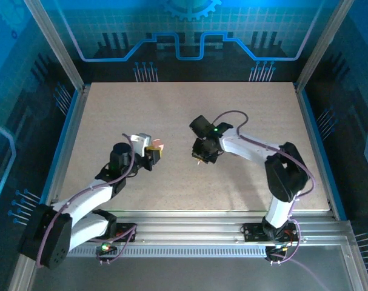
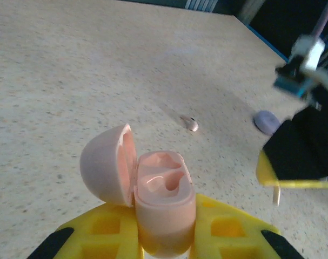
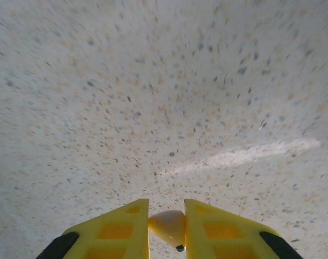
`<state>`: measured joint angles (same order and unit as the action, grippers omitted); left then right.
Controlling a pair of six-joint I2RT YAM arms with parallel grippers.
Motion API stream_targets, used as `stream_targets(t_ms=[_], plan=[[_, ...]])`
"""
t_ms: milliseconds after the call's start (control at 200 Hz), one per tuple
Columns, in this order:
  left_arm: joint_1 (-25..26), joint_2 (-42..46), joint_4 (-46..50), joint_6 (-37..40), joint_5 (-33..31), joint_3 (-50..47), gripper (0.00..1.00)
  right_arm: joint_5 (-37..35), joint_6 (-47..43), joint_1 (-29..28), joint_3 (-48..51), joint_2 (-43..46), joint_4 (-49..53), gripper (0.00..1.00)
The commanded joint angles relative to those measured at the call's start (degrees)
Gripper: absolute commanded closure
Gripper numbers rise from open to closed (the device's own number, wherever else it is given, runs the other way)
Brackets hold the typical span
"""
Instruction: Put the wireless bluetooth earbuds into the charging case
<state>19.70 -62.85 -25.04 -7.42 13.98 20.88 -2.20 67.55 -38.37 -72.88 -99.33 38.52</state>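
Observation:
The pink charging case (image 2: 159, 183) stands upright with my left gripper (image 2: 165, 213) shut on its lower body. Its lid (image 2: 105, 164) hangs open to the left, and both moulded wells look empty. In the top view that gripper (image 1: 154, 152) holds the case (image 1: 157, 146) left of the table's middle. My right gripper (image 3: 167, 217) is shut on a pale pinkish-white earbud (image 3: 169, 226), dark tip down, just above the table. It hovers right of the case (image 1: 200, 157). A second small earbud (image 2: 191, 124) lies on the table beyond the case.
A rounded lilac thing (image 2: 267, 121) lies on the speckled table (image 1: 256, 115), partly behind the right arm's black and yellow gripper (image 2: 293, 162). Metal frame posts and blue walls ring the table; the far half is bare board.

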Motion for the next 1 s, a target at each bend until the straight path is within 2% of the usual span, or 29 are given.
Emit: stream_targets(t_ms=[0, 300, 535, 995], plan=[[2.4, -2.3, -10.1, 6.6, 4.4, 0.9, 0.88, -0.7, -4.5, 2.1, 4.1, 5.1, -9.2, 0.80], [4.0, -10.7, -20.2, 9.4, 9.0, 1.5, 0.88, 4.6, -8.9, 4.6, 11.1, 11.1, -23.4, 0.80], [5.9, -14.8, -21.5, 13.4, 10.4, 2.9, 0.88, 9.9, -9.7, 5.1, 15.2, 13.9, -31.8, 0.80], [7.6, -16.4, -20.4, 18.5, 10.7, 4.9, 0.89, 14.8, -13.1, 3.2, 19.7, 19.1, -39.5, 0.79]])
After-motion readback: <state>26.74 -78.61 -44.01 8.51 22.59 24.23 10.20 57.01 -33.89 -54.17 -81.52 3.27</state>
